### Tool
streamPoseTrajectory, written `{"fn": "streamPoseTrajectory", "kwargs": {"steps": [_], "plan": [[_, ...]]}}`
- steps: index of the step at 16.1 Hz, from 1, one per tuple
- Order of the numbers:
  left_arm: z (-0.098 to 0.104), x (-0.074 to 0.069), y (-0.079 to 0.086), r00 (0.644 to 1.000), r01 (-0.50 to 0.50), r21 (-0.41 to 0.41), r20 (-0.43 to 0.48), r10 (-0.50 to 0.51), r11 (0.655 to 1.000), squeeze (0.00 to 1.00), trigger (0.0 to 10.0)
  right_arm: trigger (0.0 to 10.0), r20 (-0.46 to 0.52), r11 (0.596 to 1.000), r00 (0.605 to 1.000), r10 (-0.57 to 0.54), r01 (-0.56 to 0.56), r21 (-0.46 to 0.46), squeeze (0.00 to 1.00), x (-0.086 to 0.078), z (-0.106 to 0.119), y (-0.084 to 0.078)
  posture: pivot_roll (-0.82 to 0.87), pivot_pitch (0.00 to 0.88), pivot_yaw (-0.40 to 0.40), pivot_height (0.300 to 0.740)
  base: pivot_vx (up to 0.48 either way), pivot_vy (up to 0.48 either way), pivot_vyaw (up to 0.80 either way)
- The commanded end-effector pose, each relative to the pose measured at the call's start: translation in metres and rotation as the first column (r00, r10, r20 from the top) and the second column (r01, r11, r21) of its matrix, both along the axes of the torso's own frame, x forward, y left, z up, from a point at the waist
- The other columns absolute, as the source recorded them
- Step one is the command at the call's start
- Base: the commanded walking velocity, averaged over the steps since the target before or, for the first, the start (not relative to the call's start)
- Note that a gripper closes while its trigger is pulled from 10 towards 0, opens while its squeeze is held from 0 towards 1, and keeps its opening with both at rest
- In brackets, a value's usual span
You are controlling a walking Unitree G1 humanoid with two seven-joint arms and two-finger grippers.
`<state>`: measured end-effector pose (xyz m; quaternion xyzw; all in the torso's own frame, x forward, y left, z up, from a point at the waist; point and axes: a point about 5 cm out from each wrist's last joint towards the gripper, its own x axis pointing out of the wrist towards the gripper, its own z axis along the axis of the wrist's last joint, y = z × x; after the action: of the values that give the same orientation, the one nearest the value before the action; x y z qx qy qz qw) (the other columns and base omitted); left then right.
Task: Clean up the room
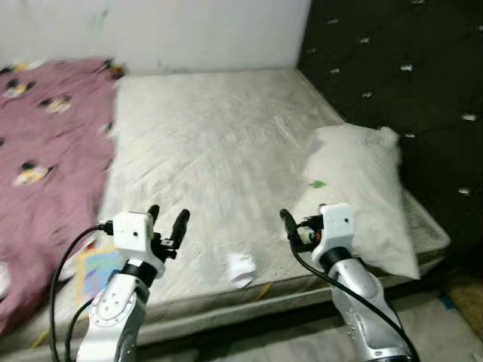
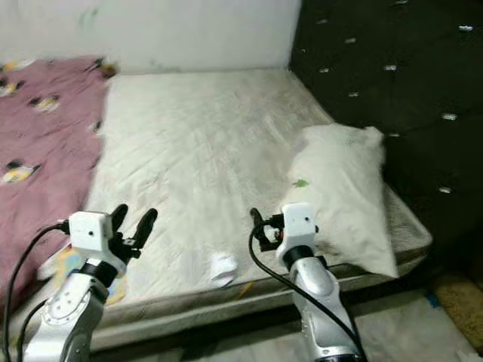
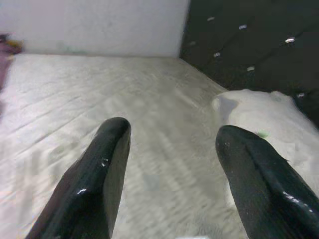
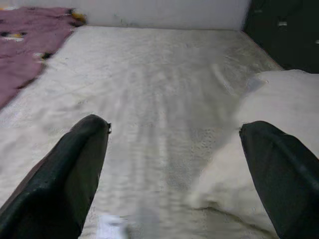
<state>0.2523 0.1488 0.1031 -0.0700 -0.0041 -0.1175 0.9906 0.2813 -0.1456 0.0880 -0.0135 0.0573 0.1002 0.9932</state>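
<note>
A bare, off-white mattress (image 1: 204,151) is seen from above its near edge, set into a corner formed by a pale wall (image 1: 166,30) at its far edge and a dark tufted headboard (image 1: 407,90) along its right edge. A white pillow (image 1: 362,196) is laid along the right edge, close to the near right corner, with a small green mark on its cover. A crumpled white scrap, apparently paper (image 1: 241,269), is left on the mattress beside the near edge, roughly midway between the two arms. The left part of the bed is covered by a mauve blanket (image 1: 45,151) printed with small dark and yellow figures, and a flat multicoloured item (image 1: 98,271) is visible at the near left corner, beneath the left arm.

Both silver arms are raised over the near edge. The left gripper (image 1: 167,220) is held above the mattress near the near left corner, its fingers (image 3: 107,164) spread apart and grasping nothing. The right gripper (image 4: 174,164) is held just beside the pillow's near end, its fingers (image 4: 75,169) likewise released and wide apart, with nothing between them.
</note>
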Motion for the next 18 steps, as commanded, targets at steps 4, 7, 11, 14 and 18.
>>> {"fn": "streamPoseTrajectory", "kwargs": {"steps": [4, 7, 11, 14, 18], "plan": [[-0.001, -0.001, -0.005, 1.000, 0.008, 0.003, -0.011, -0.008, 1.000, 0.00, 10.0, 10.0, 0.009, 1.000, 1.000, -0.020, 0.020, -0.012, 0.00, 0.000, 0.001, -0.008, -0.02, 0.046, -0.058, 0.740, 0.000, 0.000, 0.57], [-0.003, -0.001, -0.005, 1.000, -0.002, 0.005, -0.018, 0.002, 1.000, 0.00, 10.0, 10.0, 0.007, 1.000, 1.000, -0.019, 0.019, -0.012, 0.00, 0.000, 0.001, -0.008, -0.02, 0.038, -0.059, 0.740, 0.000, 0.000, 0.00], [-0.007, -0.003, -0.007, 0.999, -0.005, -0.004, -0.038, 0.005, 1.000, 0.00, 10.0, 10.0, -0.005, 1.000, 1.000, -0.024, 0.024, -0.007, 0.00, -0.001, -0.003, -0.010, -0.02, 0.029, -0.055, 0.740, 0.000, 0.000, 0.50], [-0.013, -0.005, -0.007, 0.998, -0.008, -0.025, -0.063, 0.006, 1.000, 0.00, 10.0, 10.0, -0.016, 0.999, 0.999, -0.035, 0.035, 0.020, 0.00, -0.002, -0.006, -0.012, -0.01, 0.022, -0.038, 0.740, 0.000, 0.000, 0.00], [-0.006, -0.005, 0.003, 0.996, -0.079, 0.000, -0.032, 0.079, 0.997, 0.00, 10.0, 10.0, 0.028, 0.998, 0.998, -0.055, 0.054, 0.022, 0.00, -0.003, 0.004, -0.017, -0.01, 0.027, -0.042, 0.740, 0.000, 0.000, 0.00]]}}
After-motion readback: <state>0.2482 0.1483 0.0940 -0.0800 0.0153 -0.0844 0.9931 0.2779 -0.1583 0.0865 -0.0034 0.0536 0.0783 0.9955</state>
